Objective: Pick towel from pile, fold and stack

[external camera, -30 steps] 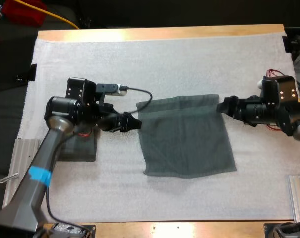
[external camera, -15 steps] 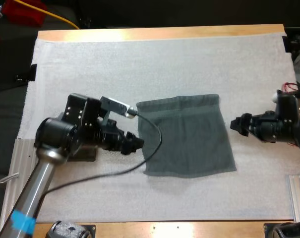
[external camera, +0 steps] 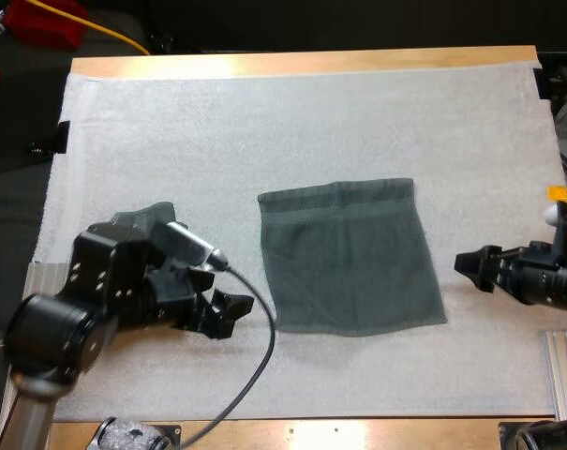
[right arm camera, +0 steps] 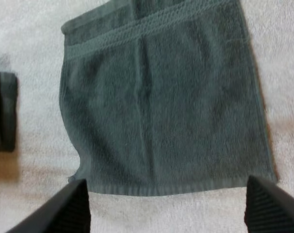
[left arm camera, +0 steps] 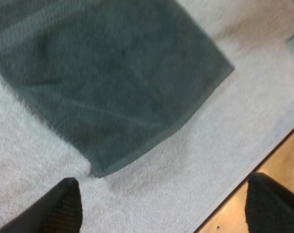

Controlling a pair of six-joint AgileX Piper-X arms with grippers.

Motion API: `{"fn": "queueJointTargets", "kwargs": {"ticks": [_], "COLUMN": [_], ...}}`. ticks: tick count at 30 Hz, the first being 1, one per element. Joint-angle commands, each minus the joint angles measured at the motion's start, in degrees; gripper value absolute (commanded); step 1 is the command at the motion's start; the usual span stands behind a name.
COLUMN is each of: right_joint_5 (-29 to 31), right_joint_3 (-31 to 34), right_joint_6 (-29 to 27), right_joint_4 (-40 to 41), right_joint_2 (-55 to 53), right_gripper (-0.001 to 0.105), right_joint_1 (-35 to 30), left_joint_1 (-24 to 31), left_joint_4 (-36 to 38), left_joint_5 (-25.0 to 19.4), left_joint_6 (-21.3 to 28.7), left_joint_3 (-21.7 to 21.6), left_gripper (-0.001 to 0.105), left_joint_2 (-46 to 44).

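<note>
White mat (external camera: 358,112): dark grey-green towel (external camera: 349,258) lies flat at centre. My left gripper (external camera: 231,314) spread wide, empty, near towel's near-left corner; right gripper (external camera: 468,267) spread, empty, near its right edge.

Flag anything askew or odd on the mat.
Nothing spilled or damaged. The towel lies flat but slightly turned against the mat's edges: its far edge slants, the right corner farther back.
</note>
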Motion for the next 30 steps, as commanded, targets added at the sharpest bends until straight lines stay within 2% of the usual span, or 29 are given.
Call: {"fn": "queueJointTargets", "kwargs": {"ticks": [1, 8, 13, 17, 24, 30], "right_joint_5": [0.3, 2.6, 7.6, 7.7, 7.7, 7.7], "right_joint_3": [0.0, 0.0, 0.0, 0.0, 0.1, 6.3], "right_joint_6": [-0.7, -1.2, -3.2, -4.2, -6.3, -5.9], "right_joint_4": [1.3, 2.5, 2.3, 2.3, 2.2, -2.8], "right_joint_2": [-0.8, -1.9, -0.7, 1.0, 4.4, 5.1], "right_gripper": [0.065, 0.065, 0.065, 0.065, 0.065, 0.065], "right_joint_1": [0.1, 0.0, -0.1, -0.1, -0.1, -0.1], "left_joint_1": [-0.1, -0.1, -0.1, -0.1, -0.1, -0.1], "left_joint_4": [0.3, 0.2, 0.2, 0.2, 0.2, 0.2], "left_joint_5": [-0.4, -0.2, 2.9, 4.5, 4.5, 4.8], "left_joint_6": [-0.9, -1.7, -1.9, -2.1, -2.1, -2.1], "left_joint_3": [-0.2, -0.2, -0.2, -0.2, -0.2, -0.2], "left_gripper": [0.067, 0.067, 0.067, 0.067, 0.067, 0.067], "left_joint_2": [-1.1, -3.1, -3.1, -3.1, -3.1, -3.1]}}
